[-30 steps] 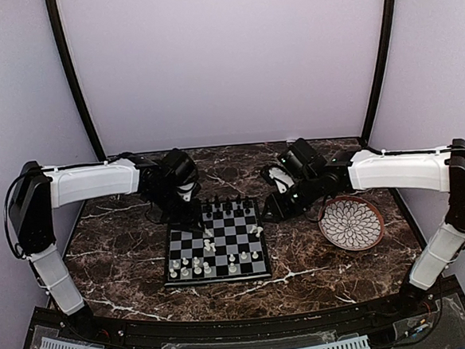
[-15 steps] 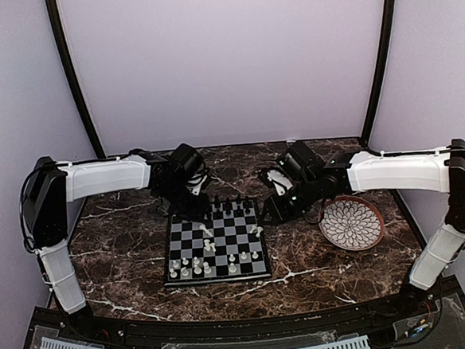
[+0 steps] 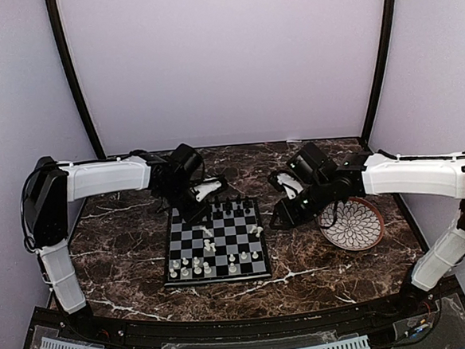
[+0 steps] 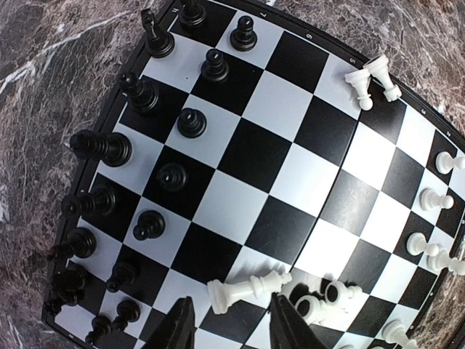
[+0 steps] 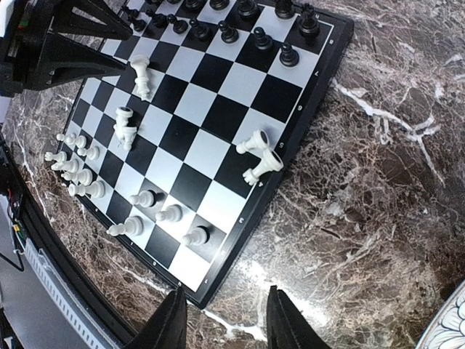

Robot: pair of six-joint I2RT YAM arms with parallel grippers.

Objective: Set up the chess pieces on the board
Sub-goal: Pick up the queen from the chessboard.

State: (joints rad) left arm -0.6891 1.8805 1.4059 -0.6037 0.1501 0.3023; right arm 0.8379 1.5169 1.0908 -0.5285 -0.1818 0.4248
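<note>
Gripper (image 5: 224, 302) at bottom centre, jaws apart, nothing between them, above the worktop (image 5: 363, 196). Board (image 5: 207, 109) fills the upper left; two white pieces (image 5: 260, 156) lie toppled by its right rim.

- In the top view the light is soft and even, rather dim. The picture is a little grainy, and small details on the board (image 3: 233, 242) are not sharp.
- In the left wrist view a bright glare lies on the board's near squares, and the white chess pieces (image 4: 245, 289) there look washed out.
- Both wrist views bend the board's edges only slightly.
- In the right wrist view the table (image 5: 378, 145) shows a white reflection near the bottom edge.
</note>
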